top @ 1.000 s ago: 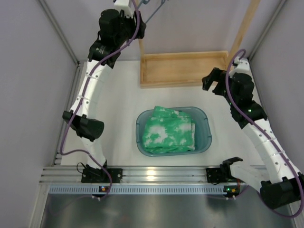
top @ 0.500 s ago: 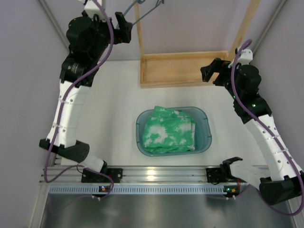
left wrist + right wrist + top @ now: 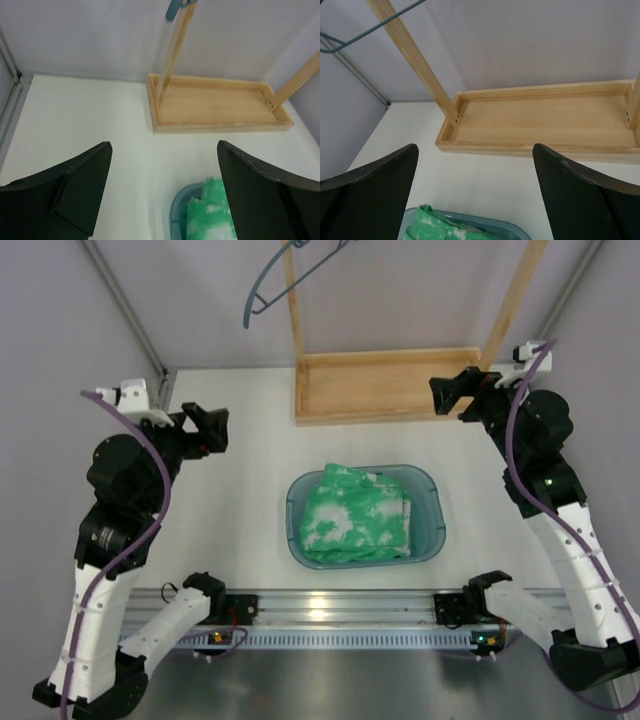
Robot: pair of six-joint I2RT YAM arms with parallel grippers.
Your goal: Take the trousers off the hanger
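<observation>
Since the trousers (image 3: 355,515) lie folded in the teal basin (image 3: 432,502) at frame centre and the hanger (image 3: 259,286) hangs bare at upper left, the task looks done. The left gripper (image 3: 212,428) and right gripper (image 3: 450,395) hover, jaws wide apart, empty.

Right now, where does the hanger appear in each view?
Top external: the hanger hangs at the top edge, left of centre.
Left wrist: a hanger sliver at the top edge, atop the post.
Right wrist: thin hanger rods in the top left corner.
Shared landmark: the wooden rack's left post.
</observation>
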